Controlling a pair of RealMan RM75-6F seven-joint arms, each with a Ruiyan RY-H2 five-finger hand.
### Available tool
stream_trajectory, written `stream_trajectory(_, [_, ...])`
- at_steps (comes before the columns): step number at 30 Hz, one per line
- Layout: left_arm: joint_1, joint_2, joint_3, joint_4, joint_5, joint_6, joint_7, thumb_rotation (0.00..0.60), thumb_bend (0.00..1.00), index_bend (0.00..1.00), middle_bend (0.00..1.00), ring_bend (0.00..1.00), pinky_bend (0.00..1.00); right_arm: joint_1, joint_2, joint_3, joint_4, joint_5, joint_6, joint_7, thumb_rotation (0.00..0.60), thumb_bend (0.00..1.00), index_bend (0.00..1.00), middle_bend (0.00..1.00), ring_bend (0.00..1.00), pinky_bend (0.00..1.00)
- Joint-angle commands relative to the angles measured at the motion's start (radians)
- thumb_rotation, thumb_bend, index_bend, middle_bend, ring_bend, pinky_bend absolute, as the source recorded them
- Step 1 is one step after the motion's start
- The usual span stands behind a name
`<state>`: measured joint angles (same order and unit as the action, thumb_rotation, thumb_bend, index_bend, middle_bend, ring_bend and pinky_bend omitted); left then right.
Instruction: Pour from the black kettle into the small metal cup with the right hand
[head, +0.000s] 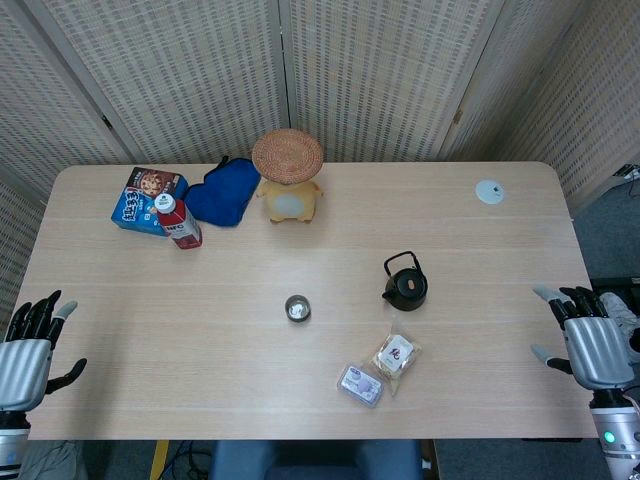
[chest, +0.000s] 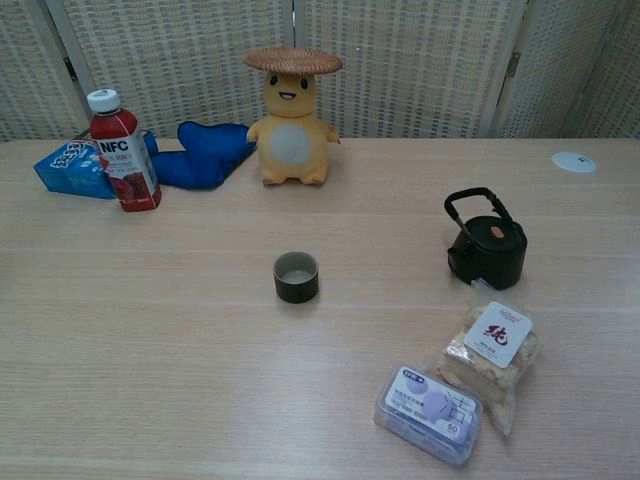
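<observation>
**A:** Kettle first, but reading left to right: where does everything sit?

**B:** At the left edge the left hand (head: 30, 345) hovers with fingers (head: 40, 310) spread, holding nothing. On the pale wooden bench (head: 200, 370) the small round metal cup (chest: 296, 277) stands upright near the middle. Well apart to its right stands the squat black kettle (chest: 488, 248), its hoop handle raised. Just in front of it lie a clear bag of snacks (chest: 490, 360) and a small clear plastic box (chest: 430, 412). The right hand (head: 590, 340) waits at the right edge, fingers released and empty.

**A:** How should the reach go?

**B:** I'd bring the right hand in from the right, above the snacks, hook the raised handle, and lift straight before travelling left towards the cup.
</observation>
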<state>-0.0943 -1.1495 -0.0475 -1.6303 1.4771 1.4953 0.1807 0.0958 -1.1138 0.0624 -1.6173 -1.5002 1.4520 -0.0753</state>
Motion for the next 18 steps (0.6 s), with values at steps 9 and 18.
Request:
stream_trajectory(9, [0.002,0.003,0.002,0.002,0.021,0.015,-0.014,0.600,0.24,0.13,0.00,0.06,0.00,0.009,0.012,0.004,-0.002,-0.037,0.018,0.020,0.600,0.06,0.22,0.31,0.20,0.19])
stream_trajectory(18, [0.007,0.009,0.006,-0.004,0.029,0.021,-0.019,0.600,0.24,0.13,0.00,0.06,0.00,0.127,0.082,0.028,-0.076,-0.039,-0.152,0.016,0.600,0.08,0.22,0.31,0.20,0.19])
